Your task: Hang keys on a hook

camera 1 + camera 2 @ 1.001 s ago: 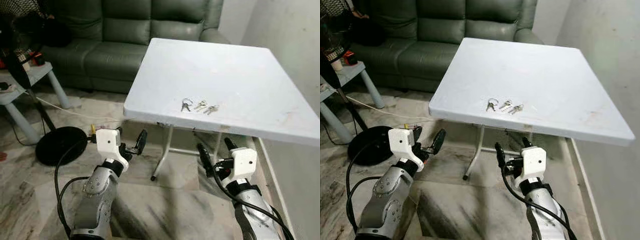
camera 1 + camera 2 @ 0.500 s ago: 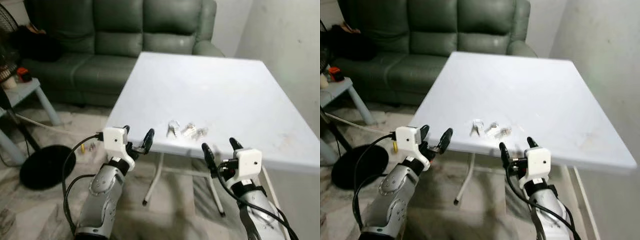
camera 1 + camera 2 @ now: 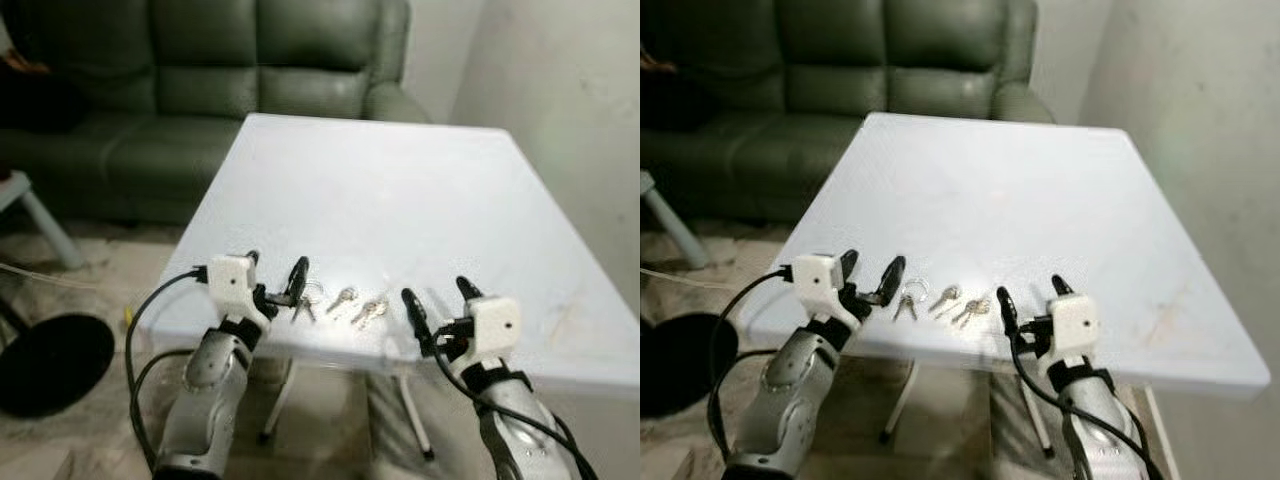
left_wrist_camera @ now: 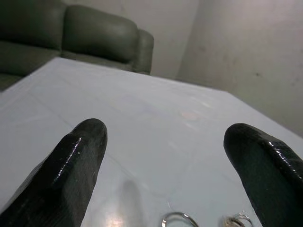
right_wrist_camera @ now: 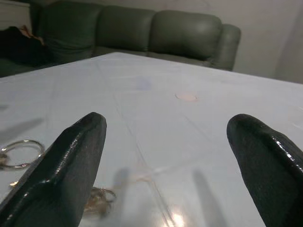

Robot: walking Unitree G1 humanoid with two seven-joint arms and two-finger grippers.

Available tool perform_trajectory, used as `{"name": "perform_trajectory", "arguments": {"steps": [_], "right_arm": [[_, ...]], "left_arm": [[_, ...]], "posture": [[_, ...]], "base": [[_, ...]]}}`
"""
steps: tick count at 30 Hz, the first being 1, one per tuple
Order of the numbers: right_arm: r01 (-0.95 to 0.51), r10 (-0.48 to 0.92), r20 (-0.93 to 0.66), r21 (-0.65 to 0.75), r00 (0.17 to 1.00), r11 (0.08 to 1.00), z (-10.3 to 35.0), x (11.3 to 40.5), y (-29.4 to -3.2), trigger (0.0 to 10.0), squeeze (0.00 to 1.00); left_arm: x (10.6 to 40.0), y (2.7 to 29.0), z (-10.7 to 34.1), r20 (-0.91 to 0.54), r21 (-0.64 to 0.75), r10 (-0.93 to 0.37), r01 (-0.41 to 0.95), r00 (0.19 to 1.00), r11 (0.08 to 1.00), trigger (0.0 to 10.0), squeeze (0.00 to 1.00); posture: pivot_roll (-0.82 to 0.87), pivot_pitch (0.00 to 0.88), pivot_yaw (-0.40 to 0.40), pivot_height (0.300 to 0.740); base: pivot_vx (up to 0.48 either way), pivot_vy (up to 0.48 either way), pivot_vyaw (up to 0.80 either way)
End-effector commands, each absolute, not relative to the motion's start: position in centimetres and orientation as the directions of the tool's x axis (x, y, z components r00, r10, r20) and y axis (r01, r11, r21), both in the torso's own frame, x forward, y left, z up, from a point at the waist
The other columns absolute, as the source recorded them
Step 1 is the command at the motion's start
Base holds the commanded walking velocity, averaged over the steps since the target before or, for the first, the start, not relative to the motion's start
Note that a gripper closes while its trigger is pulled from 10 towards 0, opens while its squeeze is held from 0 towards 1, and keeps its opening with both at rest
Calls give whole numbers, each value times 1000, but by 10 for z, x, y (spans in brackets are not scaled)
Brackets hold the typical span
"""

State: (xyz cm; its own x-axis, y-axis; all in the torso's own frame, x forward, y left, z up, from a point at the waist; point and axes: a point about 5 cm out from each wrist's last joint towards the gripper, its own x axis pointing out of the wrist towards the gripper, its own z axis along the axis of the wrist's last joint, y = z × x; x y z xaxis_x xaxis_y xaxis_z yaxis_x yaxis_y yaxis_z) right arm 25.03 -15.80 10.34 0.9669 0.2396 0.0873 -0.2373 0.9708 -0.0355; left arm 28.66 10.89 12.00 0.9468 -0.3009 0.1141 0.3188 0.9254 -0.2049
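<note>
Both grippers hover with fingers spread at the near edge of the white table [image 3: 400, 190] — the left gripper [image 3: 275, 280] lower left of centre, the right gripper [image 3: 437, 302] lower right. Between them lie the keys [image 3: 345, 304] — loose on the tabletop, low in the frame, with a green sofa [image 3: 200, 60] across the top.

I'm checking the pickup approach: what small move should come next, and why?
Probably ease the left gripper to the right and down onto the keys: they lie loose near the white table edge, just to the right of its open fingers, while the right gripper is also open, beside them.

Keys [image 3: 345, 303] blurred, count unclear; key ring [image 4: 179, 219] cut by edge in left wrist view.
</note>
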Motion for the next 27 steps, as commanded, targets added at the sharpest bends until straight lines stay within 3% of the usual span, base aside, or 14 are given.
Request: {"name": "perform_trajectory", "arguments": {"steps": [1,13,27], "right_arm": [[-263,265,80,-36,961,964,103,250,-154,10000,0],[-315,323,43,-131,945,940,103,256,-170,10000,0],[-384,389,-16,-202,921,901,105,280,-194,10000,0]], "left_arm": [[284,111,118,103,-209,-290,306,951,929,10000,0],[277,105,115,115,-219,-323,341,939,914,10000,0],[248,83,106,87,-195,-440,448,894,872,10000,0]], "posture": [[39,11,-48,740],[37,9,-59,740],[47,86,-90,740]], "base": [[0,0,0],[0,0,0],[0,0,0]]}}
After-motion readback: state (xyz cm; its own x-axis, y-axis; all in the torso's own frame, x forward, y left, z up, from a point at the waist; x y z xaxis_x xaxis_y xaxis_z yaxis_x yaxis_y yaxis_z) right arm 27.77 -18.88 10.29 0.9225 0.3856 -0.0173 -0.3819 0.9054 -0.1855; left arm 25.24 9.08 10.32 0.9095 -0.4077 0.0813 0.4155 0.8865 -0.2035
